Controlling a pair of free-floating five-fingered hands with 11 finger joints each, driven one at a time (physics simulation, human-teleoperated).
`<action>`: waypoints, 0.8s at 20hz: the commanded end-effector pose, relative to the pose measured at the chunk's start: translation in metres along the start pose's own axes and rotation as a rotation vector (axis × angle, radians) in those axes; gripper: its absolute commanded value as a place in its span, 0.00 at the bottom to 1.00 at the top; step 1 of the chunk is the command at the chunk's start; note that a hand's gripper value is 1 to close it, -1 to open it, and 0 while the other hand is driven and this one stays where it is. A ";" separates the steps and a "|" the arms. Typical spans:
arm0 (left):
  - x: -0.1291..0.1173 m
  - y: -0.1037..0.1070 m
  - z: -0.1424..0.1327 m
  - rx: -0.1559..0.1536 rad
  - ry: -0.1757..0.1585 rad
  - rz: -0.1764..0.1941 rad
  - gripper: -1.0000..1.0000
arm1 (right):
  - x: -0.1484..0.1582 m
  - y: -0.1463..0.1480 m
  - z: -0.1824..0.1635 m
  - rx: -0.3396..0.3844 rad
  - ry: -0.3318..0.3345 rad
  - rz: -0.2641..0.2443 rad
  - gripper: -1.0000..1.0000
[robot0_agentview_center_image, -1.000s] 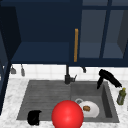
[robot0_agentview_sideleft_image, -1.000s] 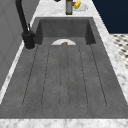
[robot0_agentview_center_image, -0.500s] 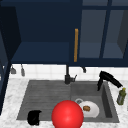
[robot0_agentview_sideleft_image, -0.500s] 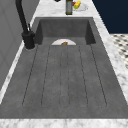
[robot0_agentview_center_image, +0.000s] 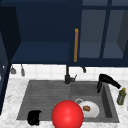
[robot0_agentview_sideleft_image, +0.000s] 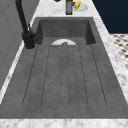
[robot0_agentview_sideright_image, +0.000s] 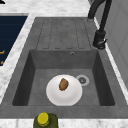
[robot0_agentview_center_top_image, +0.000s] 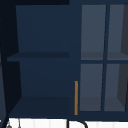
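The right hand (robot0_agentview_center_image: 107, 80), fingers loosely extended and holding nothing, hovers above the dark grey sink basin's (robot0_agentview_center_image: 106, 100) back right corner. The round white plate (robot0_agentview_sideright_image: 64, 90) carrying a small brown morsel (robot0_agentview_sideright_image: 63, 84) lies untouched on the basin floor. The left hand (robot0_agentview_center_image: 34, 117), curled and empty, hangs over the drainboard's front left corner.

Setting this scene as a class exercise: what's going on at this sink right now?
Neither hand holds anything. The right hand hangs over the right rim of the sink basin, fingers pointing down, near a green bottle. The left hand sits low at the draining board's front edge. A white plate with a brown piece of food lies in the basin. A red ball is in front.
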 end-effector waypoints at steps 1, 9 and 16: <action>0.000 0.000 0.000 0.000 0.000 0.000 0.50 | 0.004 0.012 -0.002 0.006 -0.123 0.032 0.00; 0.000 0.000 0.000 0.000 0.000 0.000 0.50 | 0.011 0.036 -0.008 0.009 -0.335 0.032 0.00; 0.000 0.000 0.000 0.000 0.000 0.000 0.50 | 0.018 0.059 -0.013 0.013 -0.522 0.036 0.00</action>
